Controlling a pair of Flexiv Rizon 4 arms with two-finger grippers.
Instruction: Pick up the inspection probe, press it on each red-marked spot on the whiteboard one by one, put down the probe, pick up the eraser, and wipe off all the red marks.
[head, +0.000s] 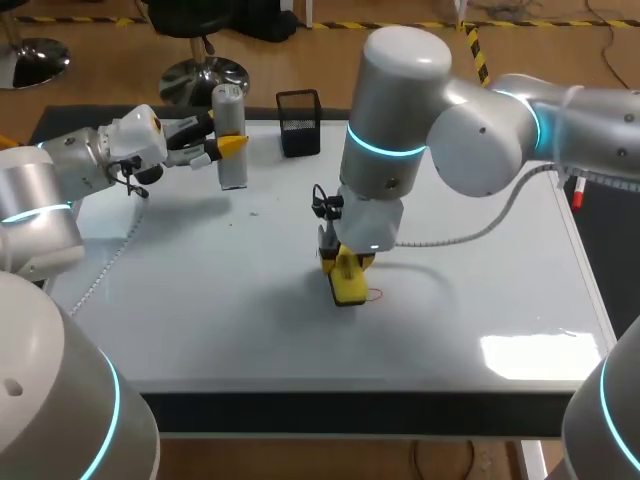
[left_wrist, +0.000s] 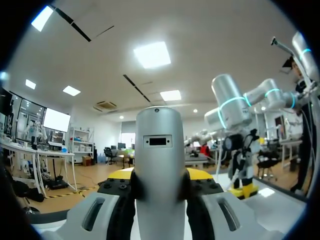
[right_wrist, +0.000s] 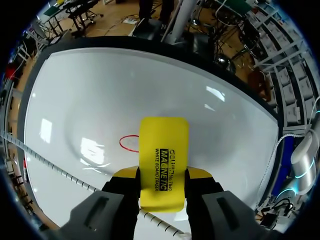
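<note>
The inspection probe (head: 231, 140), a grey upright cylinder, is at the whiteboard's (head: 480, 290) back left. My left gripper (head: 230, 146) is shut on it from the side. In the left wrist view the probe (left_wrist: 160, 165) stands between the yellow-tipped fingers of that gripper (left_wrist: 160, 176). Near the board's middle my right gripper (head: 347, 262) points down, shut on the yellow eraser (head: 349, 283), whose lower end is on or just above the board. A small red mark (head: 376, 295) lies just right of it. In the right wrist view the eraser (right_wrist: 163, 160) is clamped in the gripper (right_wrist: 162, 174), and a red ring mark (right_wrist: 129, 143) lies beside its tip.
A black mesh pen holder (head: 299, 122) stands at the back edge, right of the probe. A red marker (head: 577, 195) lies off the board's right edge. My right arm's white cable (head: 470, 235) hangs over the board.
</note>
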